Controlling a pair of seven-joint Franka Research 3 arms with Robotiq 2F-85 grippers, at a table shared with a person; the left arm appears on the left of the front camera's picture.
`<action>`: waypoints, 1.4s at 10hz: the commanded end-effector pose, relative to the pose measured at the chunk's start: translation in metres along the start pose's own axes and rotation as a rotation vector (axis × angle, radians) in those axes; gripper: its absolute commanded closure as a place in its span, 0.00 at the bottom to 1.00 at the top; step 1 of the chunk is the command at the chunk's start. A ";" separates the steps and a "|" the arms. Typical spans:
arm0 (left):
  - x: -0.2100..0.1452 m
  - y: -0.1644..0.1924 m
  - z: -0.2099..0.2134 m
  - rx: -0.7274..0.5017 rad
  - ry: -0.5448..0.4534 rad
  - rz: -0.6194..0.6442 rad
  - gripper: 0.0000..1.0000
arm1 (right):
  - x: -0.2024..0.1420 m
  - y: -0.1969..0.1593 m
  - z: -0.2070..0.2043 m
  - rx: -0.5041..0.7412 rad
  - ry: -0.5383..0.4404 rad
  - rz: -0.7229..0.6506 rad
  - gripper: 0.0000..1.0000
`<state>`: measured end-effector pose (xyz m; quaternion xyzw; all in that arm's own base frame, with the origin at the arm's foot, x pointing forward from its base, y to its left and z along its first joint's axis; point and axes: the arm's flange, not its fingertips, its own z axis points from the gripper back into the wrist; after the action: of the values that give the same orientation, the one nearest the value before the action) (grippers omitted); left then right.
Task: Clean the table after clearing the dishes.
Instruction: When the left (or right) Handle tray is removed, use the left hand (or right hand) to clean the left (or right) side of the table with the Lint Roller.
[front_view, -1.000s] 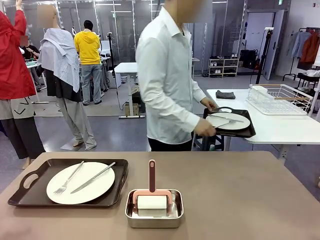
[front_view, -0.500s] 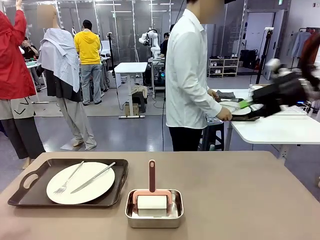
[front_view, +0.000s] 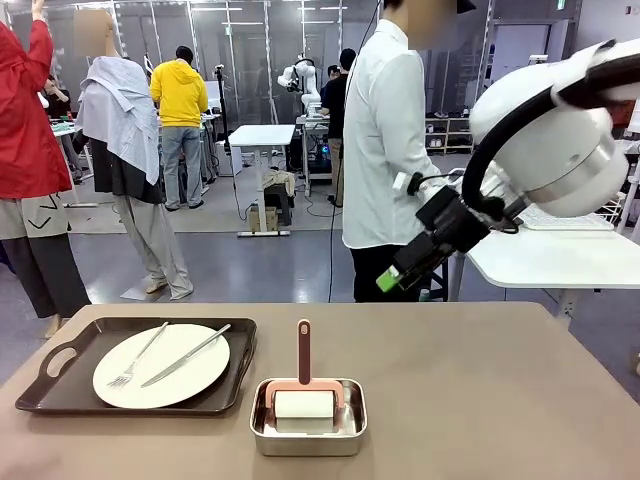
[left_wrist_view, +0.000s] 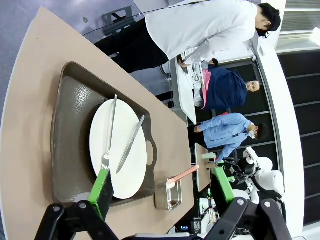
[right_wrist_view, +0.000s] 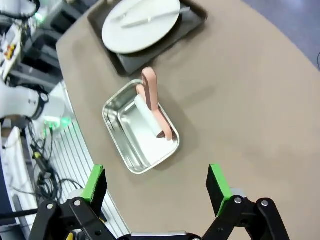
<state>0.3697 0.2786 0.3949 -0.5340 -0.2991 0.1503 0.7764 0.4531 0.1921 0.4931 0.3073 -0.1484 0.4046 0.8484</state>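
Note:
A white plate (front_view: 161, 365) with a fork (front_view: 137, 357) and a knife (front_view: 186, 355) lies on a dark brown tray (front_view: 60, 392) at the left of the taupe table (front_view: 480, 400). My right gripper (front_view: 392, 278) hangs high over the table's far middle, open and empty. In the right wrist view the right gripper (right_wrist_view: 156, 182) looks down on the table (right_wrist_view: 250, 90), with the plate (right_wrist_view: 141, 25) farther off. My left gripper (left_wrist_view: 161, 190) is open off to the side of the tray (left_wrist_view: 70, 125).
A steel pan (front_view: 308, 418) holding a pink-handled roller (front_view: 304, 355) stands at the front middle, also the pan (right_wrist_view: 140, 132) under my right gripper. A person in a white shirt (front_view: 385, 150) stands beyond the far edge, facing a white table (front_view: 545, 260).
My right arm has swung in from the right and now hangs over the table's far side. The person carried a second tray to the white table and still faces it.

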 end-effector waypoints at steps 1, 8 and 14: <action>-0.001 0.000 0.002 -0.017 0.001 -0.001 0.00 | 0.003 0.000 0.014 0.007 -0.047 -0.032 0.00; -0.001 0.000 0.002 -0.017 0.001 -0.001 0.00 | 0.002 -0.007 0.017 -0.009 -0.035 -0.015 0.00; -0.001 0.000 0.002 -0.017 0.001 -0.001 0.00 | 0.123 0.014 -0.089 0.003 0.280 0.470 0.00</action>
<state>0.3699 0.2782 0.3948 -0.5342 -0.2987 0.1500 0.7765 0.5066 0.3174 0.4914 0.2321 -0.1040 0.5914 0.7652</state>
